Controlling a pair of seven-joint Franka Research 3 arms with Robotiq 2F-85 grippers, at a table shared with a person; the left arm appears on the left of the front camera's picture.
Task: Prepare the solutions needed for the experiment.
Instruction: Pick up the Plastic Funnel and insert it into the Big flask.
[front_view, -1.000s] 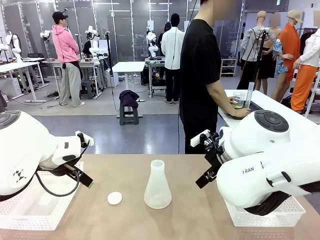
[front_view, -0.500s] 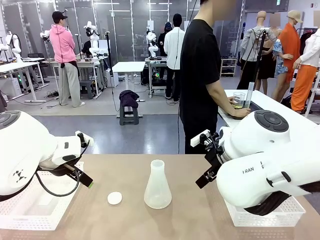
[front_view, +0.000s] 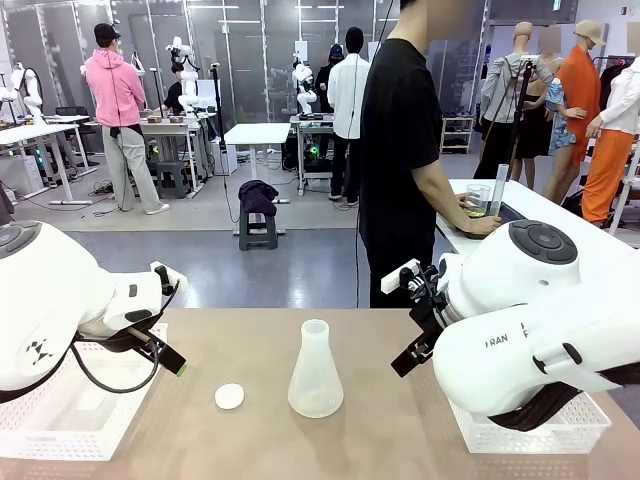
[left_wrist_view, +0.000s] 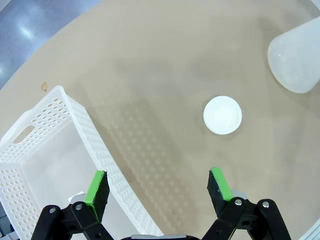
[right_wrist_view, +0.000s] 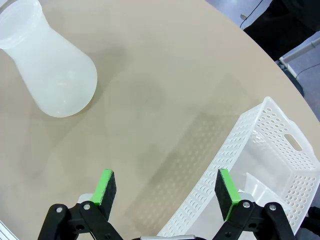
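Although the flask stood uncapped at the middle of the bench, it looked empty from the front, so I judged the work barely begun. Its round white cap lay on the bench just beside it, toward the robot's left. White baskets sat at the bench's left edge and right edge. The solutions were not on the bench at all. They lay as a thin, pale yellow-green layer in the bottom of a clear beaker on a white side table past the far right corner, next to the person's hand. Bringing that liquid over, filling the flask and probably capping it all seemed left to do.

From the left wrist, the left gripper hung over bare bench with its jaws wide apart and nothing between them. The cap lay ahead of it, and the basket's rim was near one finger.

From the right wrist, the right gripper likewise had its jaws spread and empty. The flask, frosted white and untinted, stood well apart from it, and the right basket was close by.
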